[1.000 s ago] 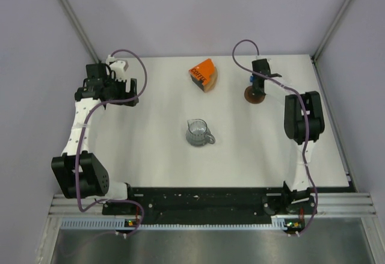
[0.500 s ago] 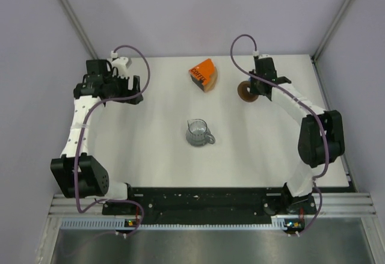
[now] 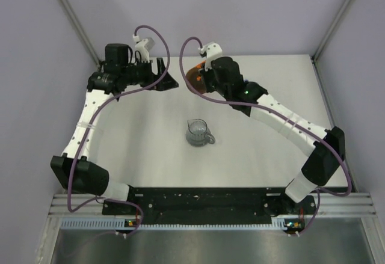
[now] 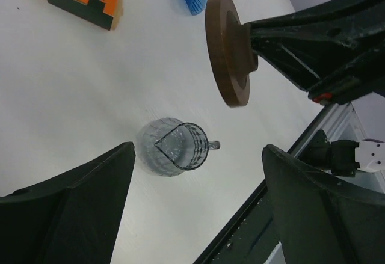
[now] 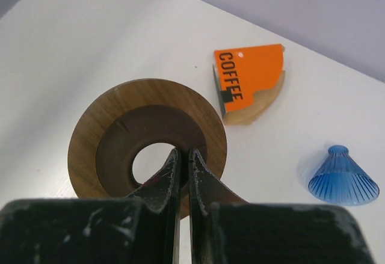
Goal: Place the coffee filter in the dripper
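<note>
Moved: both arms swung inward. Our right gripper [image 5: 180, 154] is clamped on the brown ring [image 5: 120, 125], through its hole.
Left gripper [image 4: 198, 150]: spread wide, empty.
Coffee filter [image 5: 260, 103]: tan edge showing under the orange box [image 5: 252, 71] on the table [image 5: 90, 35].
Dripper [image 5: 344, 180]: nearby, on its side.
Handling, we judge: light, limp paper that creases easily; pinch the exposed edge.

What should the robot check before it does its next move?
1. Right gripper shut on the dark brown flat wooden ring: ok.
2. Left gripper open, holding nothing: ok.
3. Light tan paper coffee filter picked up: not ok, it lies against the orange COFFEE box.
4. Bright blue ribbed plastic cone dripper wide rim up: not ok, it lies on its side.
5. Clear glass pitcher upright, untouched by either arm: ok.
</note>
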Action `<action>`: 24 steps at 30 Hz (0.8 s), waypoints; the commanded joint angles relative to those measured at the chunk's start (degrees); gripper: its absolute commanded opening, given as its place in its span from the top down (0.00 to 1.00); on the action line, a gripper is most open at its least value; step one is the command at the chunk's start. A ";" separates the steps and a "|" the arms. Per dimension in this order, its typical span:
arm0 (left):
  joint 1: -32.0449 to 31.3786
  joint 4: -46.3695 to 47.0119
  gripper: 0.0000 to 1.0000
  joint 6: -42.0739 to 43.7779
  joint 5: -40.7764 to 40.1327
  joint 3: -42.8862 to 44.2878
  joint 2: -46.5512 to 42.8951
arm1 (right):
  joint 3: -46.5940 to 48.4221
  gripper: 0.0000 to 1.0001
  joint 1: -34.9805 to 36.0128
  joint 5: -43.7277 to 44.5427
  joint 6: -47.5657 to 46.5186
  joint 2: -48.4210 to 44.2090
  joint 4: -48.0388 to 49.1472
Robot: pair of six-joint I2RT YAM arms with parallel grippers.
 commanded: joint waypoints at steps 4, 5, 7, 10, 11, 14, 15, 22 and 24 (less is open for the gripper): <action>-3.70 4.14 0.26 -6.63 -0.50 2.93 4.62 | 6.25 1.00 5.48 -0.02 -3.13 -0.27 3.40; -3.70 4.14 0.31 -6.89 -0.15 2.93 5.15 | 6.43 1.00 5.84 -0.54 -3.13 -0.18 3.40; -3.79 4.40 0.41 -7.25 0.99 2.84 6.11 | 6.52 1.00 6.19 -1.77 -3.13 -0.09 3.66; -3.79 5.54 0.50 -7.86 4.15 2.67 6.91 | 6.25 1.00 6.45 -3.53 -3.13 0.26 4.28; -3.79 5.98 0.52 -8.04 4.94 2.67 6.82 | 6.08 1.00 6.45 -4.06 -3.13 0.34 4.54; -3.79 7.39 0.52 -7.69 6.35 2.32 6.65 | 6.25 1.00 6.45 -4.50 -3.13 0.96 4.63; -3.79 7.91 0.50 -7.60 6.88 1.97 6.56 | 6.17 1.00 6.54 -4.76 -3.13 1.13 4.81; -3.88 11.70 0.62 -10.32 9.96 0.12 6.29 | 6.52 1.00 6.54 -6.61 -3.13 1.93 5.95; -3.79 10.83 0.85 -10.32 9.17 0.64 7.17 | 6.61 1.00 6.45 -6.61 -3.13 2.10 6.04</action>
